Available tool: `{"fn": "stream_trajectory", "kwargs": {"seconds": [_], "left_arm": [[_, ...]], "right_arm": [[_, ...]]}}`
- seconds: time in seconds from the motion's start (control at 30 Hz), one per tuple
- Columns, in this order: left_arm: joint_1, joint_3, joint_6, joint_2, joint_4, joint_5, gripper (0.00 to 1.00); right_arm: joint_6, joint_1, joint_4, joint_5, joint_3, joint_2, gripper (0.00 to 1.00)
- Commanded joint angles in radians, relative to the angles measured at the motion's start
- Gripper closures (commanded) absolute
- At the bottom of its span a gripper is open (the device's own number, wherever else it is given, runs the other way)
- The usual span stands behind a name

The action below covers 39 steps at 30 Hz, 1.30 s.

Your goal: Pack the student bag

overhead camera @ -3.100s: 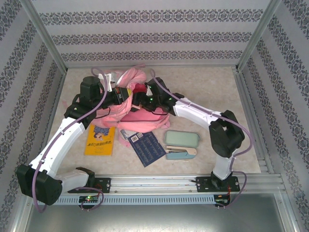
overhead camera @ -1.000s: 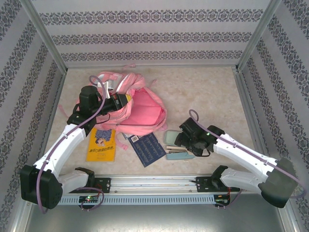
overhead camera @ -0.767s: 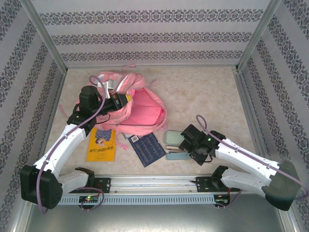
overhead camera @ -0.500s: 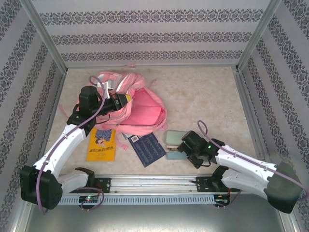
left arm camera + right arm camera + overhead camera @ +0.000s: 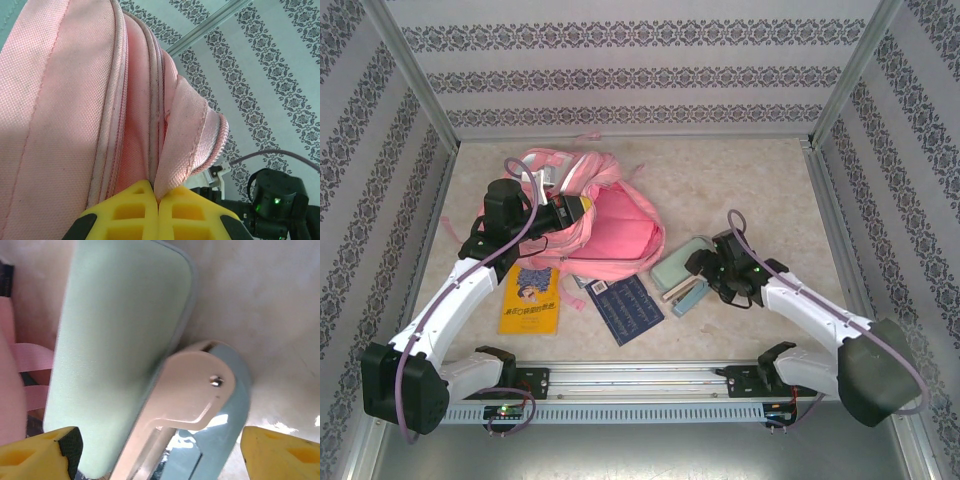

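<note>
The pink student bag (image 5: pixel 620 235) lies at the back left of the table with its main compartment gaping toward the front. My left gripper (image 5: pixel 582 206) is shut on the fabric rim of that opening (image 5: pixel 187 150) and holds it up; its yellow fingers (image 5: pixel 125 215) meet with the rim pinched between them. My right gripper (image 5: pixel 693 278) stands open low over a mint-green pencil case (image 5: pixel 120 340) and a blue-and-cream stapler (image 5: pixel 200 410). The stapler and the case's near end lie between its wide-spread yellow fingertips (image 5: pixel 285 455).
A yellow book (image 5: pixel 528 298) and a dark blue booklet (image 5: pixel 625 306) lie in front of the bag. Pink straps (image 5: pixel 32 357) trail beside the case. The pencil case (image 5: pixel 672 266) and stapler (image 5: pixel 684 297) lie slanted, just right of the bag's mouth. Patterned walls enclose the table.
My right arm swung back toward the bag, and the pencil case and stapler turned from level to slanted and slid closer to the bag. The left gripper stayed put.
</note>
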<state>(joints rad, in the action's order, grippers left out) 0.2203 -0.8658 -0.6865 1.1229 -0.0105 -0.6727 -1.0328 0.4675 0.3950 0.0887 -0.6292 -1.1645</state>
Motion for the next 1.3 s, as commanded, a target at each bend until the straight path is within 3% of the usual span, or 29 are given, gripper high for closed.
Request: {"fn": "stream_trajectory", "kwargs": {"seconds": [0.0, 0.2, 0.47, 0.93, 1.27], "left_arm": [[-0.01, -0.001, -0.007, -0.032, -0.089, -0.003, 1.0], [-0.011, -0.001, -0.017, -0.024, -0.098, -0.005, 1.0], [-0.01, 0.005, -0.022, -0.025, -0.107, -0.011, 1.0], [-0.011, 0.003, -0.021, -0.027, -0.104, -0.011, 1.0], [-0.011, 0.001, -0.018, -0.022, -0.103, -0.014, 1.0]], "right_arm": [[0.114, 0.017, 0.193, -0.075, -0.091, 0.002, 0.15], [-0.07, 0.105, 0.309, -0.072, -0.061, 0.042, 0.33], [-0.214, 0.18, 0.18, -0.055, -0.017, -0.009, 0.34], [-0.275, 0.17, 0.046, -0.055, 0.036, -0.106, 0.39], [-0.254, 0.154, 0.025, -0.074, 0.056, -0.129, 0.55]]}}
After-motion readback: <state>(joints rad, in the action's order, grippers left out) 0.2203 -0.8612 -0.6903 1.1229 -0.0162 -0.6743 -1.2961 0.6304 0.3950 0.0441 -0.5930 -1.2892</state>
